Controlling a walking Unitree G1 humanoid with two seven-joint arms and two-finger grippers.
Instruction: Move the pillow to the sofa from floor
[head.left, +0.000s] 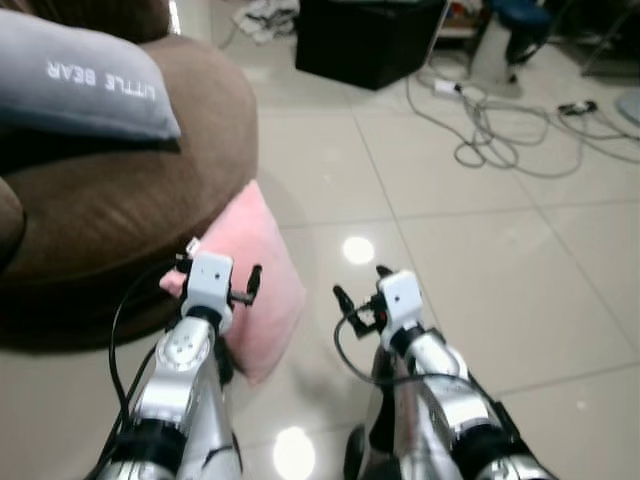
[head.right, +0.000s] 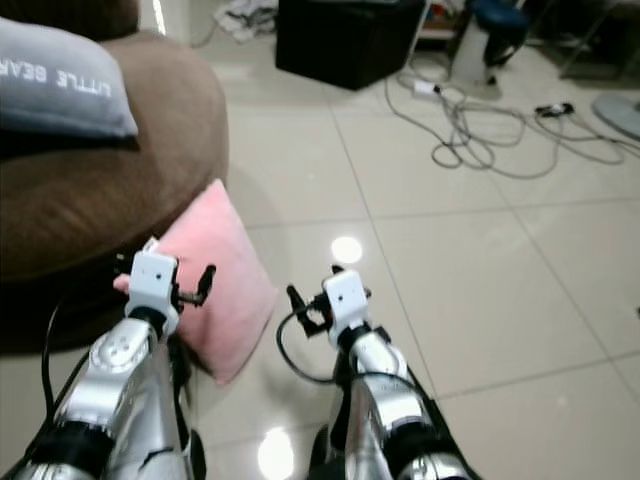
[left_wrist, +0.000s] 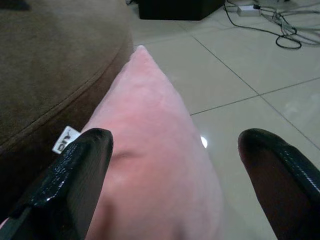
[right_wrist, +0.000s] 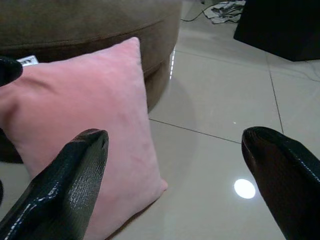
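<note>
The pink pillow (head.left: 258, 285) stands on its edge on the floor (head.left: 480, 260), leaning against the side of the brown sofa (head.left: 120, 190). A grey cushion (head.left: 80, 80) already lies on the sofa seat.

The risk, I think, is a weak grasp. The pillow is soft and thick, so if only one gripper pinches a corner, the fabric may slip out, or the pillow may fall flat on the floor. The smooth tiles could also let it slide away when pushed.

The left gripper (head.left: 222, 283) is stretched forward and hangs just above the pillow, its fingers spread wide and holding nothing. The right gripper (head.left: 358, 288) is held forward on the side of the pillow away from the sofa, over bare floor, also wide and empty.
</note>
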